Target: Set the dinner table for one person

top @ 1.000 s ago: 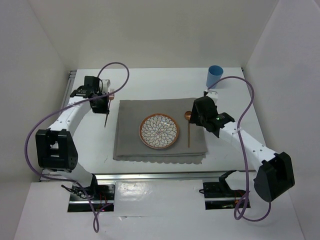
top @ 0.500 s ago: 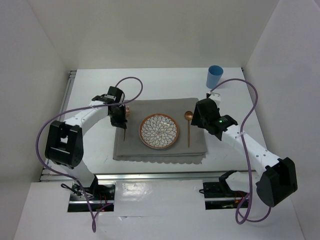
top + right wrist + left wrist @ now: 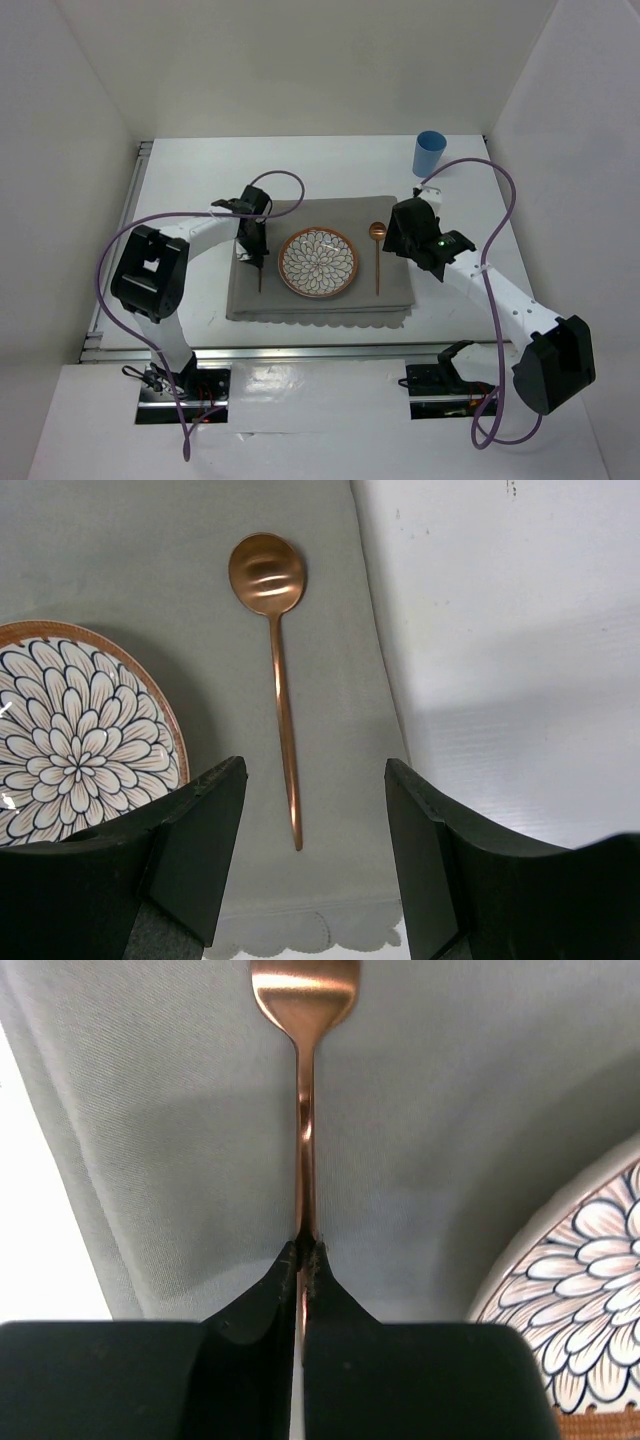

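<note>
The white dinner table carries a grey scalloped placemat with a flower-patterned plate at its middle. My left gripper is shut on a copper fork by its handle and holds it low over the mat's left part, just left of the plate. The fork's handle end sticks out toward the near edge. A copper spoon lies on the mat right of the plate. My right gripper is open and empty above the spoon's handle end.
A blue cup stands at the far right of the table. Bare white tabletop lies right of the mat. White walls enclose the table on three sides, and aluminium rails run along its edges.
My left arm has carried the fork from the bare table left of the mat to over the mat beside the plate. My right gripper has drawn slightly back from the spoon.
</note>
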You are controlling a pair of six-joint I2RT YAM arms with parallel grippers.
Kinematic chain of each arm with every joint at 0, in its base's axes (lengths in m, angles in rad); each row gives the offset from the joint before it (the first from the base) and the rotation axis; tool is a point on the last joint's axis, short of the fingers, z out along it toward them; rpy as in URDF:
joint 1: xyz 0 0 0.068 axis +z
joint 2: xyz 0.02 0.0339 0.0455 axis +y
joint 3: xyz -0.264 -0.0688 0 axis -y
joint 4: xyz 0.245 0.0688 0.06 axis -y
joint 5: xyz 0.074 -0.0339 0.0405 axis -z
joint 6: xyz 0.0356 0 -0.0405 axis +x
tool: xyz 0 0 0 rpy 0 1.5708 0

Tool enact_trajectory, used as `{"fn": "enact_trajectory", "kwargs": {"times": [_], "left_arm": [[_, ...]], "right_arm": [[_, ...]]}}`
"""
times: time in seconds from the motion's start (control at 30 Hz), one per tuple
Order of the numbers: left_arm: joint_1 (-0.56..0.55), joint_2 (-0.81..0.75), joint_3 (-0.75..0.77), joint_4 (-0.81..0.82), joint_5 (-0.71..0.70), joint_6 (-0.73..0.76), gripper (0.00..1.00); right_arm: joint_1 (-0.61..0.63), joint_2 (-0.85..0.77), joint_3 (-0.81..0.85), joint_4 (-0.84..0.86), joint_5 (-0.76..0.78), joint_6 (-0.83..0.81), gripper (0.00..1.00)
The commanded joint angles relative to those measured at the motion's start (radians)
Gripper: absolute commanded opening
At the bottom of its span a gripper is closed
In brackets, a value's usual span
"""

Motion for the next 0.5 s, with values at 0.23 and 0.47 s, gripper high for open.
{"fn": "enact_trajectory", "kwargs": {"times": [0.23, 0.47], "left_arm": [[-0.003, 0.011, -0.015, 0.016, 0.025, 0.004, 0.42], [0.008, 0.0, 0.04, -0.028, 0.036, 0.013, 0.91]], "right_arm": [[0.009, -0.003, 0.001, 0.012, 0.017, -0.004, 0.73], [-0.004, 0.1, 0.201, -0.073, 0.044, -0.025, 0.91]]}}
